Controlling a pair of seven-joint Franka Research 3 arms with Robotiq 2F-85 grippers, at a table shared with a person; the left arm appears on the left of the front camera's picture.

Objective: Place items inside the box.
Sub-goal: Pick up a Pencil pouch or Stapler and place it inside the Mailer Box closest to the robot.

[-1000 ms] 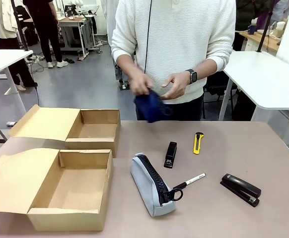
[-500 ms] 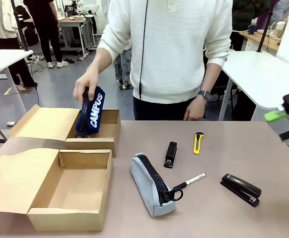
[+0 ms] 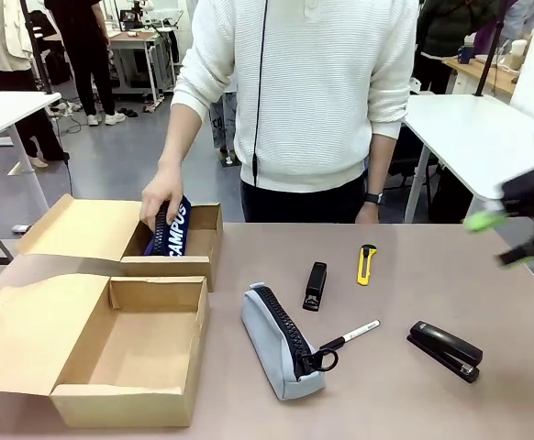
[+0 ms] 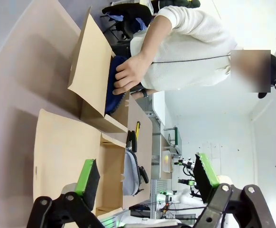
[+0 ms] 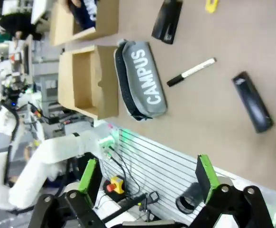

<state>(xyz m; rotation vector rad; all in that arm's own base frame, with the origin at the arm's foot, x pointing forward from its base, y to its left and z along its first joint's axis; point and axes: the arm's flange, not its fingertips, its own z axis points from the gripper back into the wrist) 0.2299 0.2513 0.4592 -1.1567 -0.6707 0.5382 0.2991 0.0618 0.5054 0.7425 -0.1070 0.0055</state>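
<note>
A smooth grey floor (image 3: 129,165) lies beyond the brown desk (image 3: 469,284), with one white rectangular table (image 3: 1,108) at left and another white table (image 3: 483,142) at right.

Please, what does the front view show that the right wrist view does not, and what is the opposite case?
Front view: the person's white sweater, a wristwatch and the white side table behind. Right wrist view: the white CAMPUS print along the grey pouch, and a red button beyond the table's edge. Both: the grey pouch, the pen, the slim stapler, the larger stapler, the yellow cutter and the near box.
</note>
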